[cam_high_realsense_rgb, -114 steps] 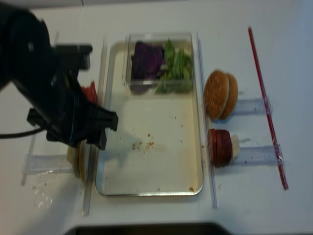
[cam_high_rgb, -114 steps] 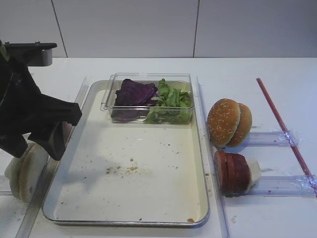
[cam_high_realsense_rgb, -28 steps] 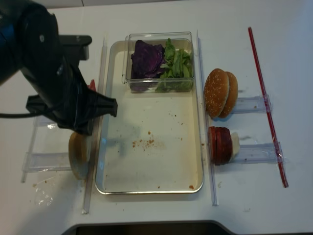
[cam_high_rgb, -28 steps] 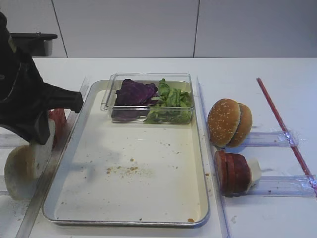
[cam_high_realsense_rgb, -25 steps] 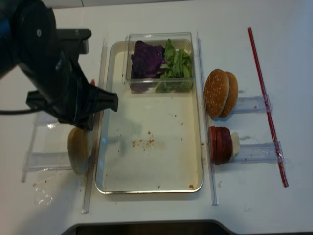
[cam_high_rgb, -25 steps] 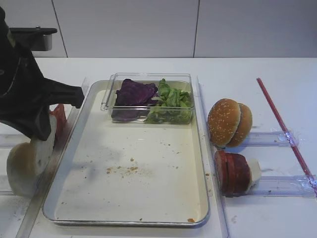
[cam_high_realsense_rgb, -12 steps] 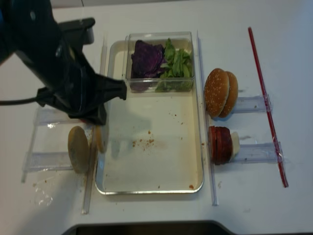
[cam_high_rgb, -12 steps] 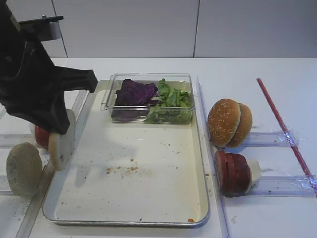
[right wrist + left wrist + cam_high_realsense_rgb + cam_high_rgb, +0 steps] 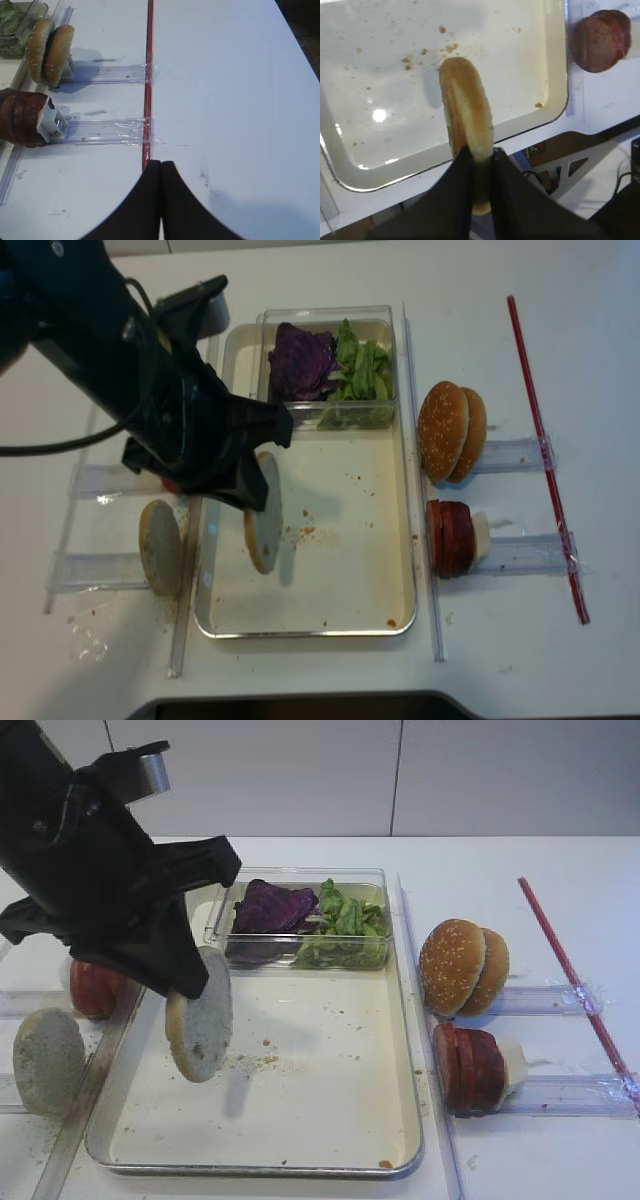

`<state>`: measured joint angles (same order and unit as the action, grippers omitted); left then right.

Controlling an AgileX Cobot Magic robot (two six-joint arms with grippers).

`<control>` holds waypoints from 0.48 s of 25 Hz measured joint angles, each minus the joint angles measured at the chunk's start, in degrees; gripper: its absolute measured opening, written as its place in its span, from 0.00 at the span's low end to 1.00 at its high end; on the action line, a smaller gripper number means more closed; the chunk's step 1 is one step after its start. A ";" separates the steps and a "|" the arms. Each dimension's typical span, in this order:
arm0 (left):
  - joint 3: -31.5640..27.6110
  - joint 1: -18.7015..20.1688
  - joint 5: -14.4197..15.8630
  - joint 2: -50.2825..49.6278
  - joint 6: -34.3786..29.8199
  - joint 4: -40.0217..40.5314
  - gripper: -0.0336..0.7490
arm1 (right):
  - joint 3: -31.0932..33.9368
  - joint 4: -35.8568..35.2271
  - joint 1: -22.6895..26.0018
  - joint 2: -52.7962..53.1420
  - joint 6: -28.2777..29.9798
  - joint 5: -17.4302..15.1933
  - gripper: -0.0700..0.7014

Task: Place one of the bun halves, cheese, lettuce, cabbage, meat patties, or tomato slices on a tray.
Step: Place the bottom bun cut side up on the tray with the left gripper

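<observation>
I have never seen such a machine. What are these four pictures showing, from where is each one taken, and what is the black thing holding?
It is a robot with two black arms. Two pictures look down from above; two come from cameras on the wrists. The left gripper is shut on a pale bun half, held on edge above the metal tray. The right gripper is shut and holds nothing, over bare table. In the tray stands a clear box with purple cabbage and green lettuce. Right of the tray are a sesame bun and meat patties. Left of it are tomato slices and another bun half.
</observation>
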<state>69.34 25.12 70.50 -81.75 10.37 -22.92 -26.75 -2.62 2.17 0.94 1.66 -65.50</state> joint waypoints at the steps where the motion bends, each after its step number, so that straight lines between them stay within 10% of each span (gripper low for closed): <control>1: 0.00 0.00 0.00 -0.86 -1.43 -1.56 0.12 | 0.00 0.00 0.00 0.00 0.00 0.00 0.31; 12: 0.00 -3.06 -1.15 -11.54 -18.53 -18.66 0.12 | 0.00 0.00 0.00 0.00 0.00 0.00 0.31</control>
<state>69.34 22.06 69.35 -93.29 -8.17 -41.58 -26.75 -2.62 2.17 0.94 1.66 -65.50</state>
